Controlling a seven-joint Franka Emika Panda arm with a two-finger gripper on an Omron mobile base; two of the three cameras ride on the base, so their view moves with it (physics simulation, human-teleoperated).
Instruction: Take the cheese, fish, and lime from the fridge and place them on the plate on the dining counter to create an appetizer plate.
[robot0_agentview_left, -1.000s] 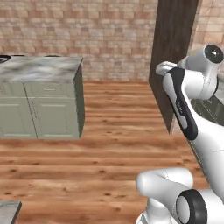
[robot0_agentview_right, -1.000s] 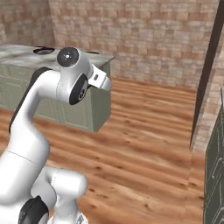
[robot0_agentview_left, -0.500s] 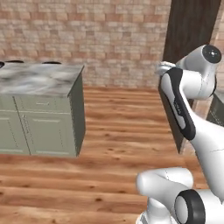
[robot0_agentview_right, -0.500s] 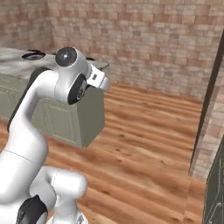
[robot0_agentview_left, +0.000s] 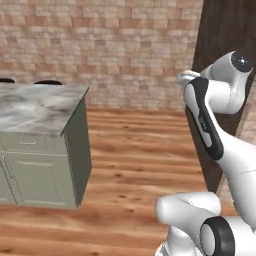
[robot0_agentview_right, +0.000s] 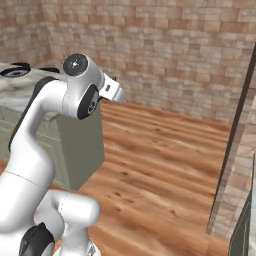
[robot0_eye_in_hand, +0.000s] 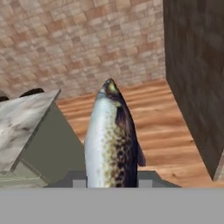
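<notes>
The fish (robot0_eye_in_hand: 111, 140) is being held upright in the hand view, clamped around its mid-body by the gripper (robot0_eye_in_hand: 111, 181), above the wooden floor (robot0_eye_in_hand: 162, 131). It is judged slippery and limp, so it is best gripped mid-body.

One fish (robot0_eye_in_hand: 111, 140), one marble counter (robot0_agentview_left: 35, 107), two black stools (robot0_agentview_left: 47, 82)
</notes>
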